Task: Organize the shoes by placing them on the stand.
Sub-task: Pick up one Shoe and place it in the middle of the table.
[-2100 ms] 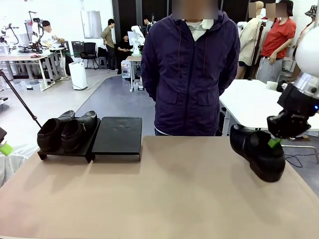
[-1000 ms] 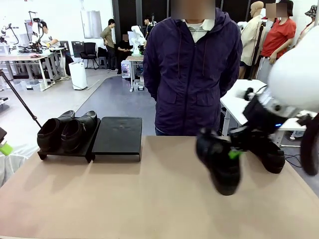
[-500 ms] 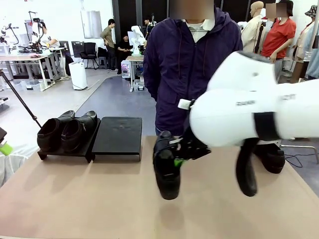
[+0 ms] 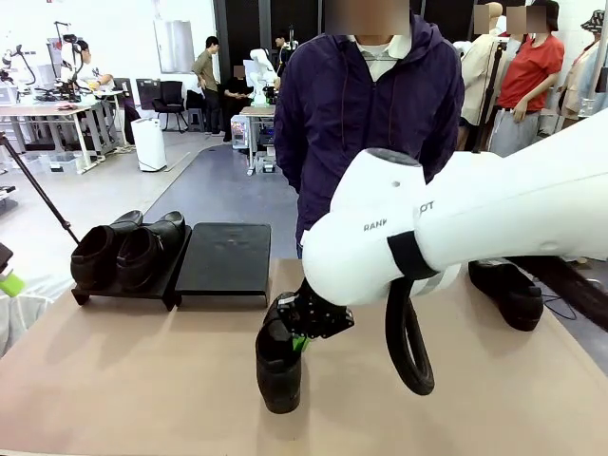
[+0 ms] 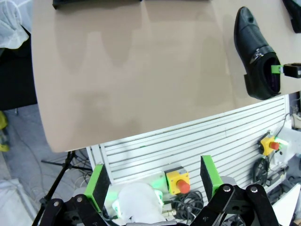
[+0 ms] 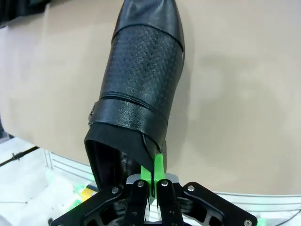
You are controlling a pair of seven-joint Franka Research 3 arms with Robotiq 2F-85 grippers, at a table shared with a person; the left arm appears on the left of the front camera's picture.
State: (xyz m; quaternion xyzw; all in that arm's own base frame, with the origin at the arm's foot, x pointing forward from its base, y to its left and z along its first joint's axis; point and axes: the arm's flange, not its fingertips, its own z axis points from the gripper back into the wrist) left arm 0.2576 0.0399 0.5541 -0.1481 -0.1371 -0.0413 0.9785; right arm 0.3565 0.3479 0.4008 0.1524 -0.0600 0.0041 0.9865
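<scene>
Where its pads (image 6: 159, 165) meet, the right tool (image 6: 152, 172) pinches a shoe (image 6: 141, 80).

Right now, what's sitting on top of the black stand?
Two shoes sit side by side on the left platform. The right platform is bare. The shoes hide most of the left platform's top.

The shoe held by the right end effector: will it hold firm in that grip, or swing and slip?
The shoe probably keeps its shape; its upper looks thick and unwrinkled. The right end effector pinches only the thin rim of the opening, so it may pivot, toe hanging down. Glossy leather could slip in that grip.
</scene>
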